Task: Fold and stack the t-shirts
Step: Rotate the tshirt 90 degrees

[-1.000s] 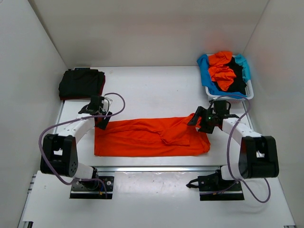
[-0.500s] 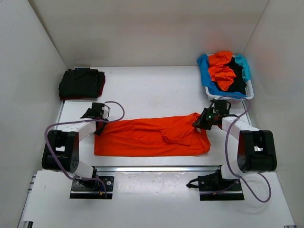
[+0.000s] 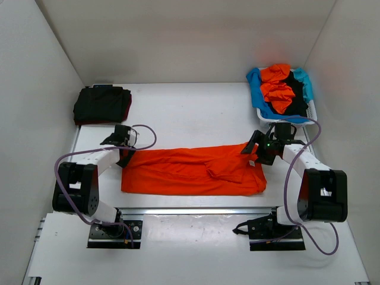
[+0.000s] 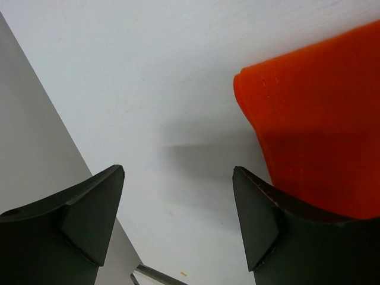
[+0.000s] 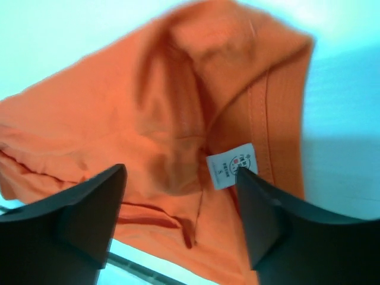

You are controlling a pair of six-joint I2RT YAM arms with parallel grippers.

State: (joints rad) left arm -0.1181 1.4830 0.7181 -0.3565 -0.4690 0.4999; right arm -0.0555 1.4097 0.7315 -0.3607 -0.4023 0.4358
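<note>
A bright orange t-shirt (image 3: 190,172) lies on the table as a long folded strip. My left gripper (image 3: 126,158) is open at the strip's far left corner (image 4: 314,119). Its fingers span bare table (image 4: 178,89), and one finger overlaps the cloth edge. My right gripper (image 3: 256,152) is open just above the shirt's right end. The right wrist view shows rumpled orange cloth (image 5: 148,119) and a white neck label (image 5: 231,166) between the open jaws (image 5: 181,219). A folded black t-shirt (image 3: 102,104) sits at the back left, with a dark red edge under it.
A white lattice basket (image 3: 297,121) at the back right holds crumpled orange (image 3: 278,89), light blue (image 3: 256,89) and black shirts. White walls close in the table on three sides. Both arms' cables loop beside them, and a metal rail runs along the near edge.
The right gripper dipped onto the shirt's right end and has drawn back, open. The orange strip has slid a little to the right. The left gripper has barely moved.
</note>
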